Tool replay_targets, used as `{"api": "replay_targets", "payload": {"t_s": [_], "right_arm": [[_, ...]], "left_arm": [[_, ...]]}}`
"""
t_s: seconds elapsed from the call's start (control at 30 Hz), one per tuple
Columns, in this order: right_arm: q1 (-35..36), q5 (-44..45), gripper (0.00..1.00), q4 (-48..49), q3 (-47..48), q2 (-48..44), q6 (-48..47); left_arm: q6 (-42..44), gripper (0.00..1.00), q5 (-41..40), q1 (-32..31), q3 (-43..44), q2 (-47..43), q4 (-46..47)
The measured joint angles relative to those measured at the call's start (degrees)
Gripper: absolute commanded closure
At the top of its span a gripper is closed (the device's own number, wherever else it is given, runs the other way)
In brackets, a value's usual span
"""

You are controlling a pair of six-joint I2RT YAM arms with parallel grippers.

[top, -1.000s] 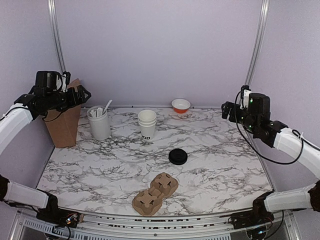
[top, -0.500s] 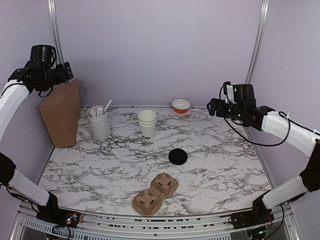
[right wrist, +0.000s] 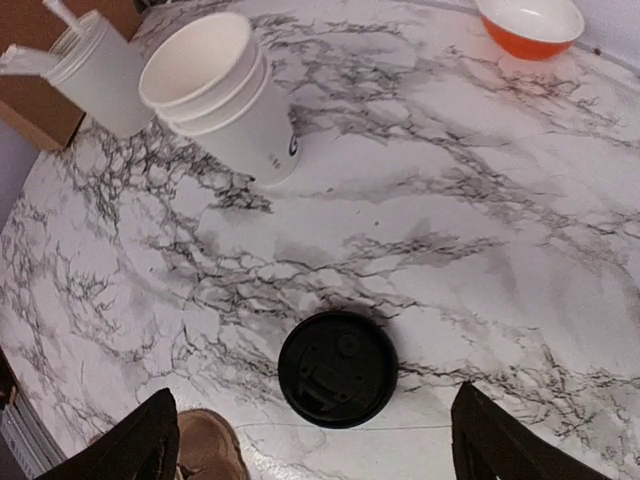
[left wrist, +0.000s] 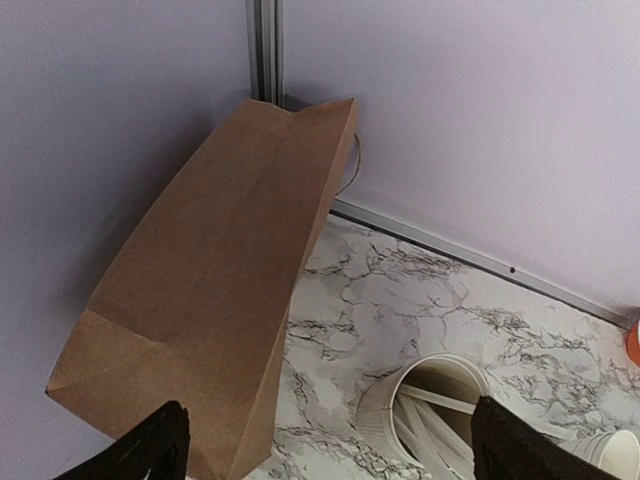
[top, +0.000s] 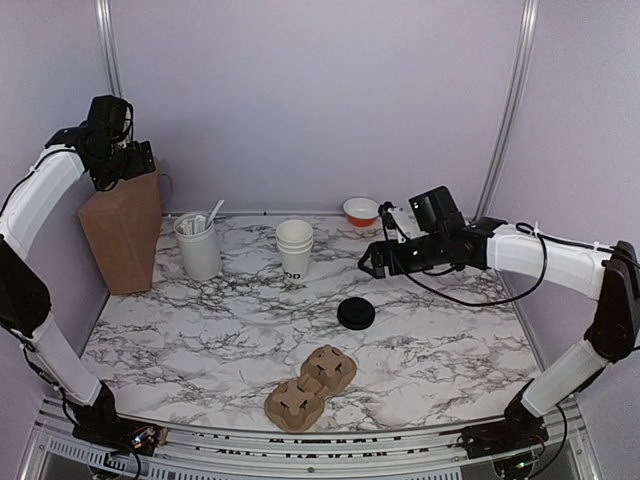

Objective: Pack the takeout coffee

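The takeout coffee is a stack of white paper cups (top: 294,248) (right wrist: 225,95) at the back middle of the table. In front of it, to the right, a round black lid (top: 356,313) (right wrist: 338,368) lies flat. My right gripper (top: 372,262) (right wrist: 318,440) hangs open above the table just behind the lid, which shows between its spread fingers, untouched. My left gripper (top: 132,160) (left wrist: 325,452) is open, high over the top of the brown paper bag (top: 122,235) (left wrist: 210,290), and holds nothing.
A brown cardboard cup carrier (top: 311,388) (right wrist: 205,445) lies near the front edge. A white canister of utensils (top: 198,245) (left wrist: 430,410) stands beside the bag. An orange-and-white bowl (top: 361,211) (right wrist: 530,22) sits at the back wall.
My right arm has swung in from the right wall, leftward and down over the table towards the lid. My left gripper has shifted a little above the bag's top.
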Motion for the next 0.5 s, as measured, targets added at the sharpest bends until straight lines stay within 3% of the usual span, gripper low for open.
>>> {"api": "replay_targets", "payload": {"t_s": [0.3,0.5], "right_arm": [[23.1,3.5,0.07,-4.5,-9.9,-0.3,-1.0],[26.4,6.4,0.07,-5.3,-10.0,1.5,-0.1]], "left_arm": [[0.3,0.01,5.5,0.0,-0.3,-2.6,0.0],[0.3,0.01,8.1,-0.4,-1.7,-6.5,0.1]]}}
